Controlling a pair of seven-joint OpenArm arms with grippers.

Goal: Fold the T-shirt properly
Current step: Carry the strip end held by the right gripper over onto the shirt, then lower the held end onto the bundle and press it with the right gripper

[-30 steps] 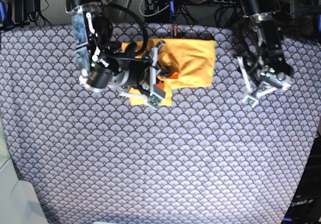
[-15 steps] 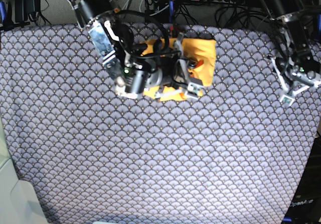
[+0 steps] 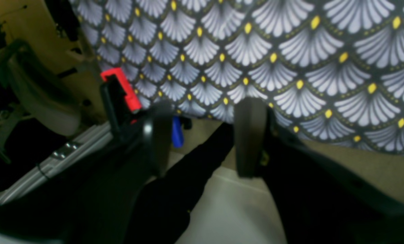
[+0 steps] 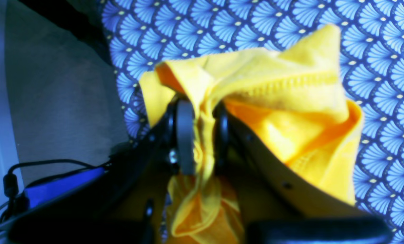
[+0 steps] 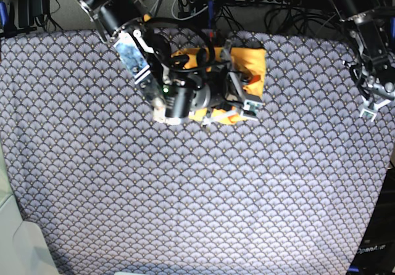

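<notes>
Overhead, in the base view, the yellow-orange T-shirt [image 5: 253,71] lies bunched at the far edge of the scallop-patterned cloth [image 5: 197,195] covering the tabletop, with the right gripper [image 5: 237,99] on it. The left gripper [image 5: 373,105] hangs well apart at the cloth's side edge. From the left wrist, its jaws stand part open over the cloth, holding nothing. From the right wrist, narrow jaws pinch a bunched fold of the T-shirt [image 4: 290,101].
</notes>
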